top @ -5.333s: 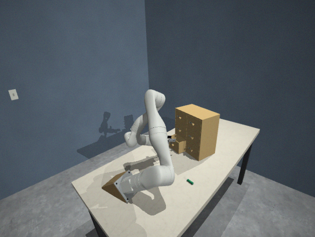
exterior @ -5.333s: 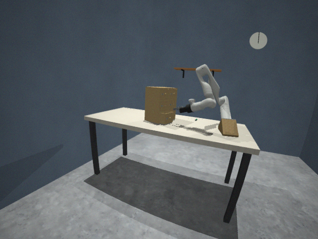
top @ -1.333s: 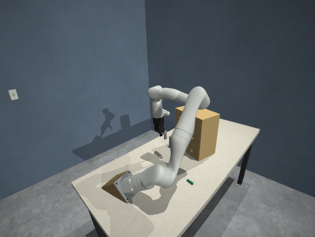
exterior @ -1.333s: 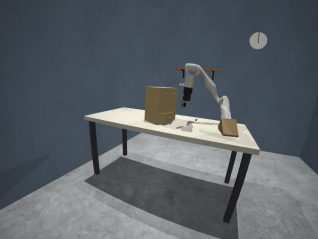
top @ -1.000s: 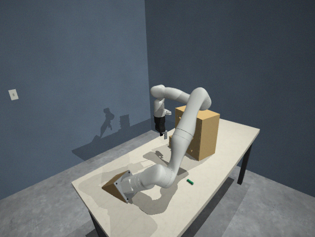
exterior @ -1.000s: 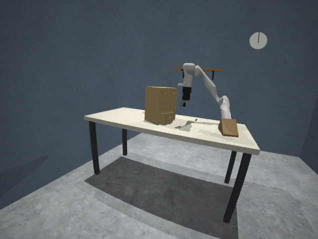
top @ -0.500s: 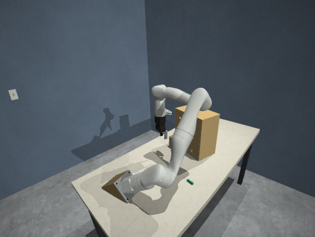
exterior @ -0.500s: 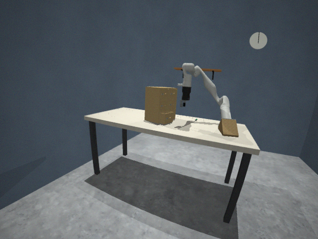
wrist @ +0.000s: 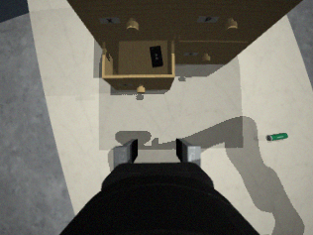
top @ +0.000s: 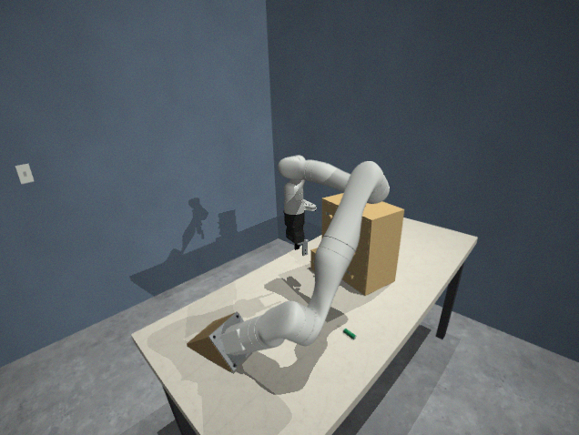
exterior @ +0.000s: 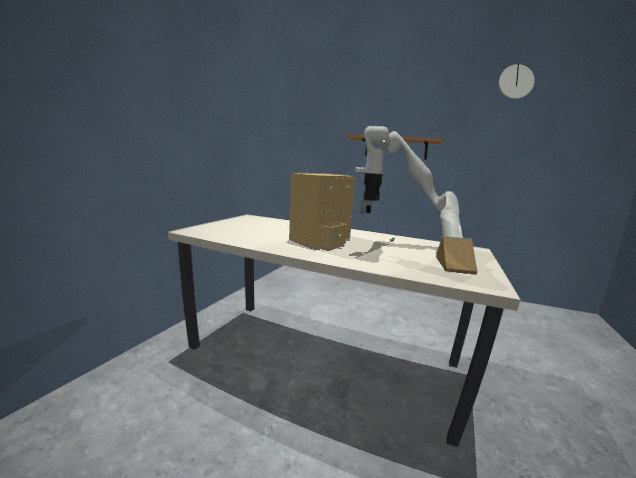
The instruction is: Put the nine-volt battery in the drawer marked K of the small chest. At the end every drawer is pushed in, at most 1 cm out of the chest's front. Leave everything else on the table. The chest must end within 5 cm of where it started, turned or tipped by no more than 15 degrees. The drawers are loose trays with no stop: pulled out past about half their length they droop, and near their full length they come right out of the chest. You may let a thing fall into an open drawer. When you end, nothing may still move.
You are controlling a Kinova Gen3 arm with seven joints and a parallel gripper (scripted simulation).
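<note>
Jaws (top: 300, 247) (exterior: 365, 208) wide apart, nothing in them. I see a black block, likely the nine-volt (wrist: 156, 57), inside the open low drawer (top: 314, 261) (exterior: 336, 237) (wrist: 139, 76) of the chest (top: 383, 247) (exterior: 305, 208) (wrist: 170, 21). Can't read its letter, so can't confirm K. If K, placing is done and I only have to push it in; if not, the move remains. Green cell (top: 350, 333) (exterior: 392, 239) (wrist: 277, 137) lies on the table (top: 398, 304) (exterior: 231, 231) (wrist: 79, 123); leave it.

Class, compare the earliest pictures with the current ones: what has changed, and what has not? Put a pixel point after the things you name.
The arm has swung its wrist up from low before the chest (top: 383, 252) (exterior: 306, 210) (wrist: 198, 9); the open gripper (exterior: 365, 207) (wrist: 156, 147), formerly level towards the drawers, now points down. No grasp or release shows. The chest, its pulled-out bottom drawer (wrist: 140, 83) and the green cylinder (top: 350, 333) (exterior: 392, 239) (wrist: 277, 137) stayed put.
</note>
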